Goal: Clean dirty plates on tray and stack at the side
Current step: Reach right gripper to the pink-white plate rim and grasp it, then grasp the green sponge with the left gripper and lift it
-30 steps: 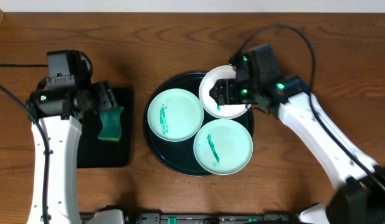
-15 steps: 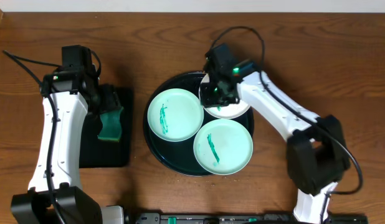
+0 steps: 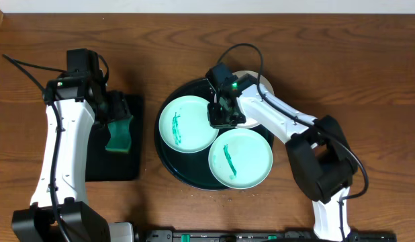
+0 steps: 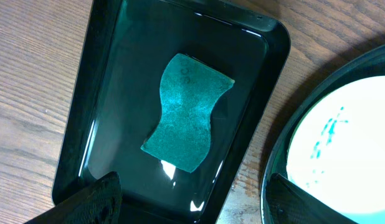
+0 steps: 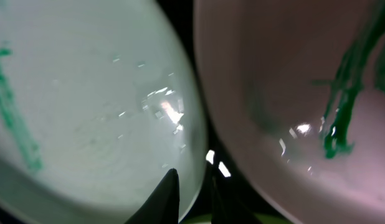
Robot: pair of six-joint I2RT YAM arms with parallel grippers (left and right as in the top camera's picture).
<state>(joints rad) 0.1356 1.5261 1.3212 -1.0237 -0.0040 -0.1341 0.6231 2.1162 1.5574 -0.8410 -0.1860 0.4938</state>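
Brown wooden table [image 3: 369, 67] under us. Far left, the left gripper [image 4: 194, 202] hangs spread wide over the sponge [image 4: 186, 112] in the rectangular tray [image 4: 127, 74]. On the round tray [image 3: 177, 171] we see two mint plates [image 3: 187, 122], and the right gripper [image 3: 224, 115] at the left one's rim; we cannot tell its grip.

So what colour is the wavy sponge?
The wavy foam sponge is teal green; the left wrist view shows it best.
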